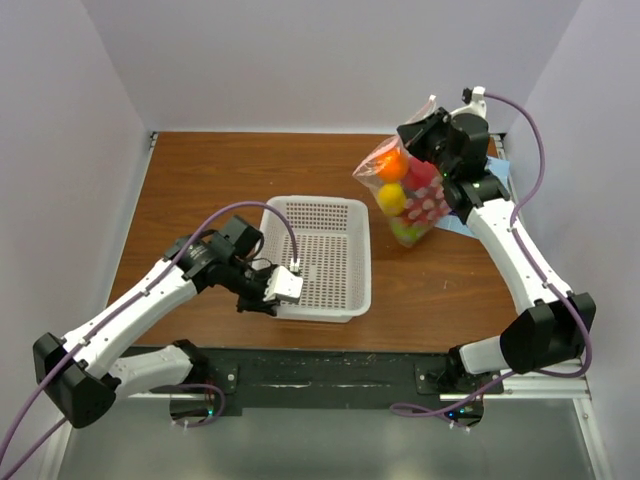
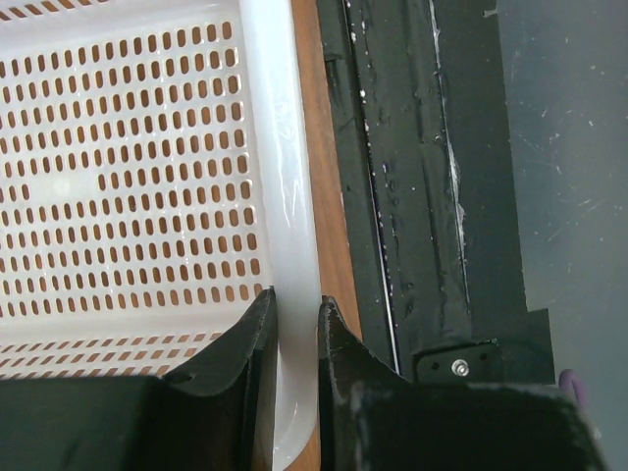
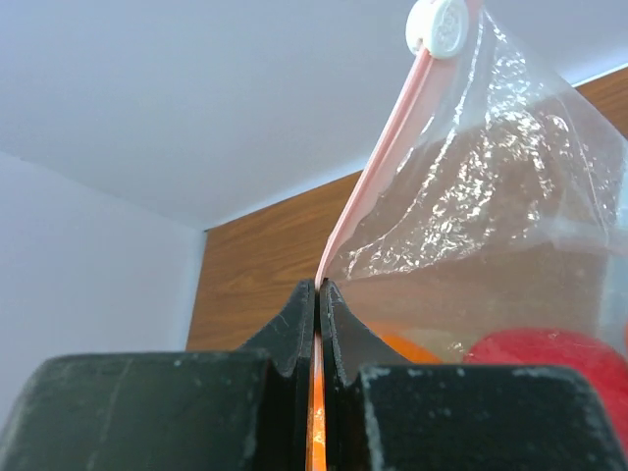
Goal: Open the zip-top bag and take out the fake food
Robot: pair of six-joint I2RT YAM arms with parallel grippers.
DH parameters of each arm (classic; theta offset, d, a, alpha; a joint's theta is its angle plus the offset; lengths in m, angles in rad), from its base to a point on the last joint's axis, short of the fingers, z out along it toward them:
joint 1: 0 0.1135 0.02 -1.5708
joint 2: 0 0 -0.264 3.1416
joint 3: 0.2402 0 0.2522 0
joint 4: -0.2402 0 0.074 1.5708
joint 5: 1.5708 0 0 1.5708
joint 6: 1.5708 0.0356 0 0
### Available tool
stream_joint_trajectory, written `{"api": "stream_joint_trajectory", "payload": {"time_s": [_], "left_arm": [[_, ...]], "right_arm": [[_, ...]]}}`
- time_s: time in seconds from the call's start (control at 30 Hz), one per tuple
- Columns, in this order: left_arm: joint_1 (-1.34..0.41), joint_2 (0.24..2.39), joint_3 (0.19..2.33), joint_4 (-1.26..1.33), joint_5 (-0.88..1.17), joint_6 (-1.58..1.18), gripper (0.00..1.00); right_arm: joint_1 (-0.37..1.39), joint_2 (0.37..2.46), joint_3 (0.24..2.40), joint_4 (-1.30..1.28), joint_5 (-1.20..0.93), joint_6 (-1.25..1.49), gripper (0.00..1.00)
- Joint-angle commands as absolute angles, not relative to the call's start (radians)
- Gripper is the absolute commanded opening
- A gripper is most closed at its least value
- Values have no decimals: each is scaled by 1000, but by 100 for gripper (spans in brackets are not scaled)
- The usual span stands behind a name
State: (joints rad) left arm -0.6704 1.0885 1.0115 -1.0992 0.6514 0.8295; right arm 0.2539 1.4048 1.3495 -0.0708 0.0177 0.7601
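Bag point(image 1: 408, 195) sits upper right of the top view, hung from the right gripper point(image 1: 418, 137) by its top edge, with the fruit point(image 1: 392, 197) sagging to the bottom. We judge that is deliberate: the weight pulls the plastic straight below the zip. We can't tell whether the bag's lower end touches the table point(image 1: 200, 190).

Count through the plastic: one orange piece, one yellow, at least one red, some green at the bottom, number unclear. All of it is inside, none out. One basket point(image 1: 335, 215) is at frame centre, with nothing showing in it. The left gripper point(image 1: 276, 290) is at its near rim, lower left of centre.

Left wrist view: the left gripper point(image 2: 293, 329) is at bottom centre, and its two fingers point(image 2: 243, 358) straddle the basket point(image 2: 128, 177) wall, pinching it. We judge it's steadying the basket as a drop spot.

Right wrist view: the right gripper point(image 3: 316, 294) is at bottom centre, jaws pressed together on the bag point(image 3: 491, 196) edge at the pink zip strip point(image 3: 378, 172). One white slider point(image 3: 438, 25) is top right, at the strip's far end. The strip reads as a single line, so we judge the zip is not yet open. Fruit point(image 3: 549, 353) shows at lower right: one orange, one red.
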Motion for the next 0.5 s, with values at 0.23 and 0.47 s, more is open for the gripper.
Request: {"api": "stream_joint_trajectory", "payload": {"time_s": [0.23,0.47], "left_arm": [[-722,1124,1006,-919,660,591,43],[-752,1154,980,-853,721,538,55]], "right_arm": [[249,1350,1585,-144,-26,729,0],[250,1328,1626,-181,-75,762,0]]}}
